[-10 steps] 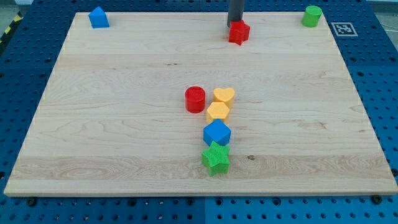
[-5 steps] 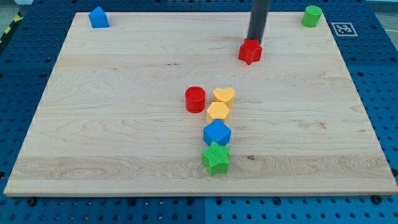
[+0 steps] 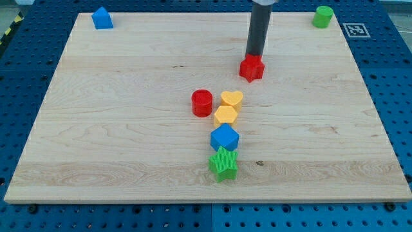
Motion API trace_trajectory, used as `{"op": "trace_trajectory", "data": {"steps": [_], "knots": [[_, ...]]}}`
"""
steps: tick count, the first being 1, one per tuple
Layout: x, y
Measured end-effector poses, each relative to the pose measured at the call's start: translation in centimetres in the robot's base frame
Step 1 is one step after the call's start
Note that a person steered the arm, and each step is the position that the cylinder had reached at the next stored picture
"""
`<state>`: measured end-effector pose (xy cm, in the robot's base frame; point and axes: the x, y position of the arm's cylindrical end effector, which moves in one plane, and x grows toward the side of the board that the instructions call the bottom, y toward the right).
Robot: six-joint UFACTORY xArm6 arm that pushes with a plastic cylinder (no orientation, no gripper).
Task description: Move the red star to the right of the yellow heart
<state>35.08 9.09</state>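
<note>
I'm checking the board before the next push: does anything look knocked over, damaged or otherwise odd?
Nothing stands out. All blocks sit flat on the board. My tip is against the top side of the red star, which lies up and right of the yellow heart. There is only a small dark knot in the wood.

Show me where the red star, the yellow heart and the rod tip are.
red star point(image 3: 252, 68), camera view, top face.
yellow heart point(image 3: 232, 98), camera view, top face.
my tip point(image 3: 255, 55), camera view, rod's lower end, touching the star's top side.
</note>
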Motion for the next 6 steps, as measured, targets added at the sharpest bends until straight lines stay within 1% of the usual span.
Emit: {"op": "trace_trajectory", "data": {"steps": [2, 3, 4, 5, 6], "knots": [[4.7, 1.1], [4.9, 1.5], [3.2, 1.2], [3.1, -0.3], [4.0, -0.6]]}}
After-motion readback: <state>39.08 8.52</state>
